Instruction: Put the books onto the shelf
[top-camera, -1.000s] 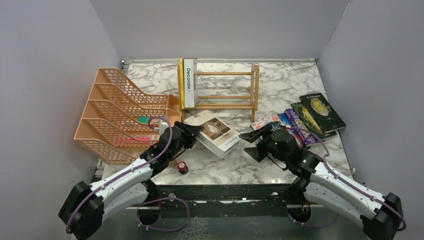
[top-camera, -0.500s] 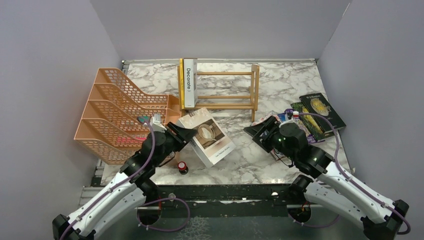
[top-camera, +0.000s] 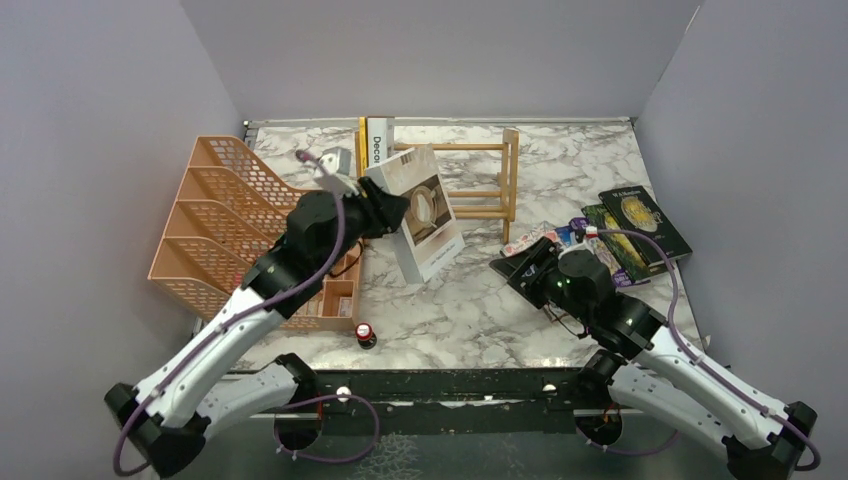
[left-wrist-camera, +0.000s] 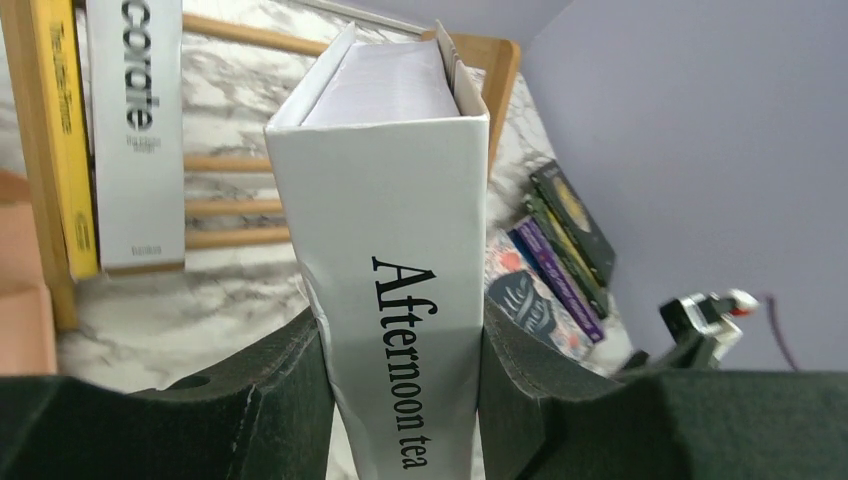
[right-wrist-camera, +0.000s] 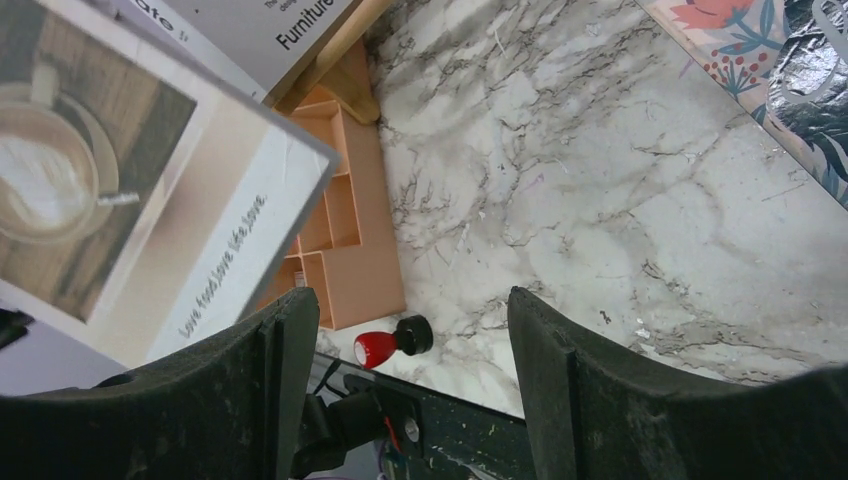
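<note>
— How is the left arm (top-camera: 250, 310) posed?
— Stretched forward and up from its base. The left gripper (top-camera: 385, 213) is in front of the shelf (top-camera: 487, 180), pinching the "Afternoon tea" book (top-camera: 425, 210) across both covers at the spine.
— Which way does the book run?
— Its long axis is tilted, top end toward the shelf, cup cover facing right and up.
— And the other side?
— The right arm (top-camera: 680, 350) reaches low over the marble table (top-camera: 460, 310). The right gripper (top-camera: 515, 272) is spread, with nothing between its fingers, just beside the loose books (top-camera: 625, 225). "Decorate" (top-camera: 377, 150) and a yellow book (top-camera: 361, 150) stand upright at the shelf's left end.
</note>
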